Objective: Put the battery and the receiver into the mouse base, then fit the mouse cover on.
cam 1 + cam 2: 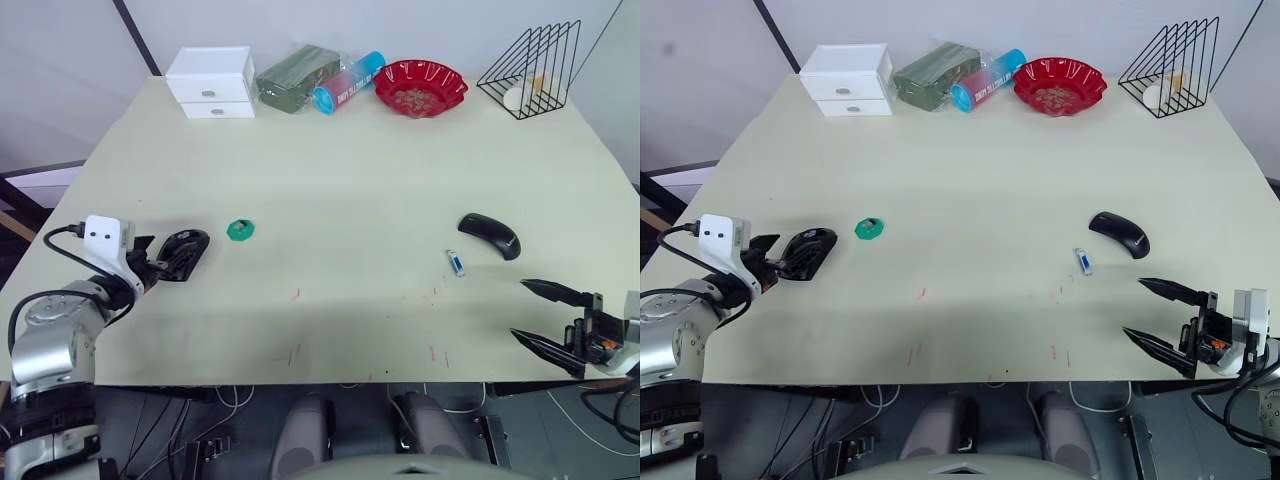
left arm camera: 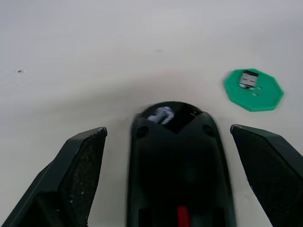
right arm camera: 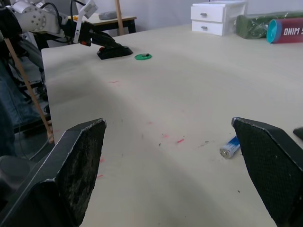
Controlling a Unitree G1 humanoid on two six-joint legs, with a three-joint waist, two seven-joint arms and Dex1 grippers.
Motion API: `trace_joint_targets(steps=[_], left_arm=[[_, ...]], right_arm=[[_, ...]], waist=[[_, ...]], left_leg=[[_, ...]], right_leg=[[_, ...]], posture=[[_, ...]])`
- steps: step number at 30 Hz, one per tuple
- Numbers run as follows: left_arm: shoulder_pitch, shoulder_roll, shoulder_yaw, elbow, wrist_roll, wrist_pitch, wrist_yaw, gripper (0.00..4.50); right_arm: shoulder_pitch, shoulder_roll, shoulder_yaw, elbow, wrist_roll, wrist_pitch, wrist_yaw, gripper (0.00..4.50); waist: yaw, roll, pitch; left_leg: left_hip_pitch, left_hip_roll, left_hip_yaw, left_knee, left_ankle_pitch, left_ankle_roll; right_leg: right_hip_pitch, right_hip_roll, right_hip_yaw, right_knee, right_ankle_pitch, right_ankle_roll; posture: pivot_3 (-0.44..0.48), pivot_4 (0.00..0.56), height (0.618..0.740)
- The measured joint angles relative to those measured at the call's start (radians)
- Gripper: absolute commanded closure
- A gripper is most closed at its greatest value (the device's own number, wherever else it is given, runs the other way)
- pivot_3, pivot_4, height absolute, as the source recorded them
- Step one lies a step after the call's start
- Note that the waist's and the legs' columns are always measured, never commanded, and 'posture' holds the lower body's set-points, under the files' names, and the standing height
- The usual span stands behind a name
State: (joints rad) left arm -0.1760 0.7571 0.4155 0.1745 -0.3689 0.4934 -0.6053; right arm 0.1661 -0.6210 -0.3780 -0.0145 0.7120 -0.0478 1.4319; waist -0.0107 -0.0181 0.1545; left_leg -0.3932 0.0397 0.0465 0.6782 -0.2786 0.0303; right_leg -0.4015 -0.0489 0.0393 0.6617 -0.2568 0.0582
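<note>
Head view: your left tool (image 1: 160, 262) gapes around the mouse base (image 1: 184, 252) at the counter's (image 1: 350, 180) edge, gripping nothing. Left wrist: the base lies between both fingers, green disc (image 2: 253, 89) just beyond (a small metal piece on it). Right wrist: your right tool (image 3: 177, 177) is spread wide and empty, the battery (image 3: 230, 147) ahead between its fingers, the mouse cover (image 1: 489, 235) just showing at the right edge.

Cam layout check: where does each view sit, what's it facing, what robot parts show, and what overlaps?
Left/right eye: head stereo pair, looking down over the table; both arms show.
Left wrist: along the open left gripper, straddling the mouse base; green disc beyond.
Right wrist: low across the table along the open right gripper; battery ahead.
Shared: right wrist also catches the base, disc and left gripper.
</note>
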Motion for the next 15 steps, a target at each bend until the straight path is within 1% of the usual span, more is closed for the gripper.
trace_joint_targets(steps=[6,15], left_arm=[[-0.025,0.000,-0.033,0.004,0.014,0.031,0.002,0.00],[-0.022,-0.003,-0.061,0.013,0.034,0.091,0.028,0.00]], right_arm=[[-0.024,0.002,0.012,-0.018,0.001,0.000,0.003,0.04],[-0.041,0.002,0.012,-0.015,0.000,-0.001,0.021,0.04]], waist=[[0.000,0.000,0.000],[0.000,0.000,0.000]], left_leg=[[0.000,0.000,0.000,0.000,0.000,0.000],[0.000,0.000,-0.001,0.000,0.000,0.000]], right_leg=[[0.000,0.000,0.000,0.000,0.000,0.000],[0.000,0.000,0.000,0.000,0.000,0.000]], posture=[[0.000,0.150,0.740],[0.000,0.150,0.740]])
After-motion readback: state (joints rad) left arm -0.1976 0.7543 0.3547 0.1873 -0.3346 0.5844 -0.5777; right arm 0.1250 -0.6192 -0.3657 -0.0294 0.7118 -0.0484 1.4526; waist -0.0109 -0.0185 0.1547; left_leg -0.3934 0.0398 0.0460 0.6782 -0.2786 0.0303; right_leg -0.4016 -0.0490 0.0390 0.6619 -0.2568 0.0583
